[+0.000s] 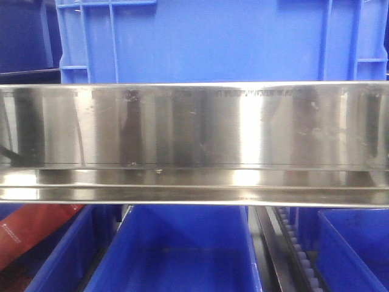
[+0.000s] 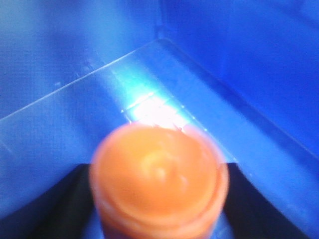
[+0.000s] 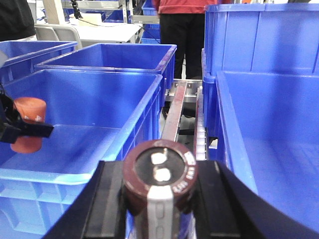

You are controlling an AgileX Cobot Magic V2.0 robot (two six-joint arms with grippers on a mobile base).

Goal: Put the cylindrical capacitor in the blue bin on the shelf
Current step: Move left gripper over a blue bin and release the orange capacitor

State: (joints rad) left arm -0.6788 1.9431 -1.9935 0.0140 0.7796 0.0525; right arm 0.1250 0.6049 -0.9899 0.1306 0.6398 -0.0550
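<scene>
The cylindrical capacitor [image 3: 160, 172], dark maroon with a dark top and two pale terminals, stands between the black fingers [image 3: 110, 199] of my right gripper [image 3: 160, 191], which is shut on it. It hangs over the rim between two blue bins [image 3: 99, 149]. My left gripper [image 2: 158, 204] is shut on an orange cylinder [image 2: 158, 179] inside a blue bin [image 2: 249, 59]; that gripper also shows at the left of the right wrist view [image 3: 25, 130]. The steel shelf rail [image 1: 194, 128] fills the front view; no gripper shows there.
A large blue bin [image 1: 219, 36] sits above the rail, and more blue bins [image 1: 182, 243] below. A red object [image 1: 30, 234] lies at lower left. A roller track [image 3: 199, 134] runs between bins. A person in black trousers [image 3: 182, 30] stands behind.
</scene>
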